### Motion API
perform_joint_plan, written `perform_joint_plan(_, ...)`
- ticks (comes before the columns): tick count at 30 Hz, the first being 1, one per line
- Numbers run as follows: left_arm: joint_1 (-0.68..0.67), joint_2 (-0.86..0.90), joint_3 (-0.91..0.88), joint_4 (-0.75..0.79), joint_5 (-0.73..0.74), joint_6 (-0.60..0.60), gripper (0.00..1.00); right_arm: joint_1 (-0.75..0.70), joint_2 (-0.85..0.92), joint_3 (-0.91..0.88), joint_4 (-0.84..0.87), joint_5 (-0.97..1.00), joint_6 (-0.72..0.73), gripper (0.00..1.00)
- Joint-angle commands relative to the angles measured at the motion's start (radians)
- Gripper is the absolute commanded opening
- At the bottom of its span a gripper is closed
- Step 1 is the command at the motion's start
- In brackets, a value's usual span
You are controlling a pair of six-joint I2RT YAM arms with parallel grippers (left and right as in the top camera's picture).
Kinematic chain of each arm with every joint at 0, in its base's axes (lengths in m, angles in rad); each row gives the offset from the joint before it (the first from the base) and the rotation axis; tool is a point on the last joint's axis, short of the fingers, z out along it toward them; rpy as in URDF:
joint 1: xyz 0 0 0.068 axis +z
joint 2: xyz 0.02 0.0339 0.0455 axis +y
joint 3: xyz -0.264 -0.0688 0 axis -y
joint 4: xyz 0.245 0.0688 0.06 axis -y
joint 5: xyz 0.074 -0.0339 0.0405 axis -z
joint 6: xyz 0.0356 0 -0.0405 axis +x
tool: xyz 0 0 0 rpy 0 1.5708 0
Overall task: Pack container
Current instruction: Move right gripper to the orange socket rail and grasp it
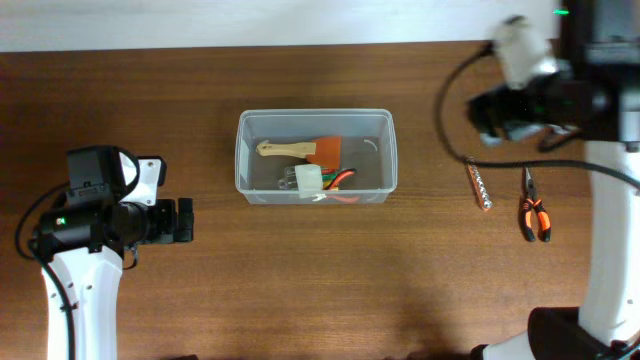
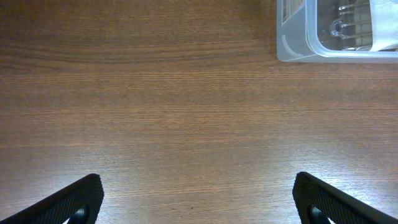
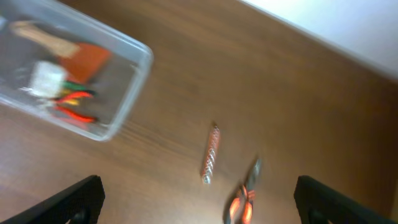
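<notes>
Two pairs of fingers, both spread wide and holding nothing. Above the bare counter (image 2: 186, 112), the left fingers (image 2: 74, 199) have the clear container (image 2: 292, 37) ahead to their right, well apart. From the right fingers (image 3: 74, 202), the container lies ahead to their left, also apart.

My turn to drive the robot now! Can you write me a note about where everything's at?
Left gripper: open, empty, over bare table left of the container.
Right gripper: open, empty, above the table's right side.
Done: a brush and a white-wrapped set of tools with coloured handles lie in the container.
Left: the thin metal piece and the orange-handled pliers lie on the table right of it, apart. Pack those.
</notes>
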Motion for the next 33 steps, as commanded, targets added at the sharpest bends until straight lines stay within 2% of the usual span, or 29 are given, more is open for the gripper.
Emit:
perform_joint_plan(1, 0.002, -0.011, -0.004, -0.001, 0.015, -0.010, 0.99, -0.085, 0.052, -0.064, 0.010, 0.006, 0.072, 0.99)
perform_joint_plan(5, 0.002, -0.011, -0.004, -0.001, 0.015, -0.010, 0.99, -0.159, 0.067, -0.199, 0.062, 0.004, -0.031, 0.99)
perform_joint_plan(11, 0.002, -0.011, -0.004, -0.001, 0.015, -0.010, 0.99, -0.190, 0.089, -0.503, 0.247, -0.016, -0.220, 0.99)
perform_joint_plan(18, 0.002, -0.011, -0.004, -0.002, 0.015, -0.009, 0.99, -0.189, 0.166, -0.726, 0.454, 0.002, -0.238, 0.99)
perform_joint_plan(33, 0.002, -0.011, -0.004, -0.002, 0.015, -0.009, 0.99, -0.189, 0.361, -0.763, 0.561, -0.015, -0.233, 0.99)
